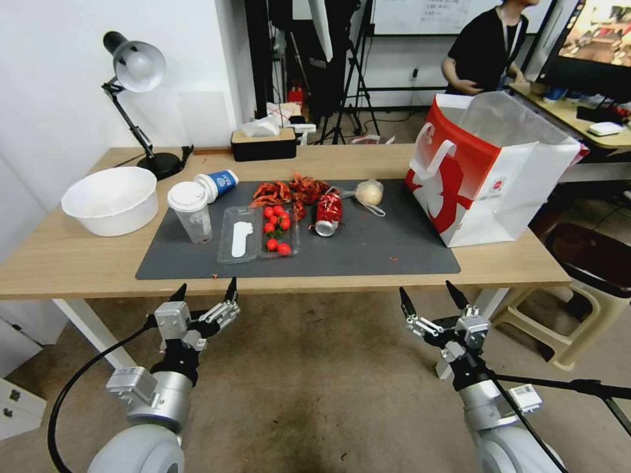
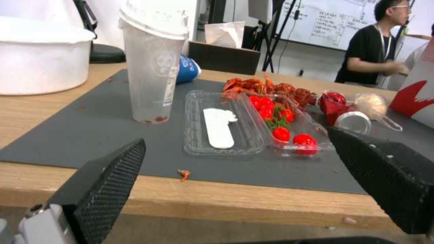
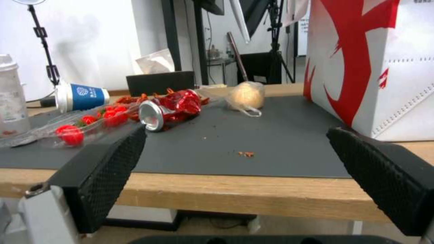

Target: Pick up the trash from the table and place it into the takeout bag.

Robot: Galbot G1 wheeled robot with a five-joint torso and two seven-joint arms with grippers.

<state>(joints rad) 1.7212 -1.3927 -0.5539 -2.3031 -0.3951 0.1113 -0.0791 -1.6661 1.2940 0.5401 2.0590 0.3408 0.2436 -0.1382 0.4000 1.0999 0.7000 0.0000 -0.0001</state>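
Head view: left claw (image 1: pixel 204 290) and right claw (image 1: pixel 428 293) both hang just short of the near edge of the wooden surface (image 1: pixel 79 263), above its top, fingers spread apart, holding nothing. On the dark grey mat (image 1: pixel 368 253), from the robot's left to right: a clear white-lidded cup (image 1: pixel 190 211) standing upright, a blue-and-white paper cup (image 1: pixel 217 184) on its side just behind it, an opened clear clamshell tray (image 1: pixel 244 244) with cherry tomatoes (image 1: pixel 276 226), a heap of red crayfish shells (image 1: pixel 289 192) behind the tray, a crushed red drink can (image 1: pixel 327 213) lying on its side, and a round bun in clear plastic wrap (image 1: pixel 369 194). A white round bowl (image 1: pixel 112 200) sits off the mat at the left end, near a desk lamp (image 1: pixel 138 98). The takeout bag (image 1: pixel 493 177) stands upright and open at the mat's right end. Left wrist view: left claw fingers (image 2: pixel 108 183) wide apart, framing the lidded cup (image 2: pixel 151 67) and clamshell tray (image 2: pixel 217 128); the can (image 2: pixel 339 108) lies beyond. Right wrist view: right claw fingers (image 3: pixel 108 166) wide apart, the can (image 3: pixel 169 108) and wrapped bun (image 3: pixel 246 96) ahead on the mat, the bag's wall (image 3: pixel 384 67) close by.
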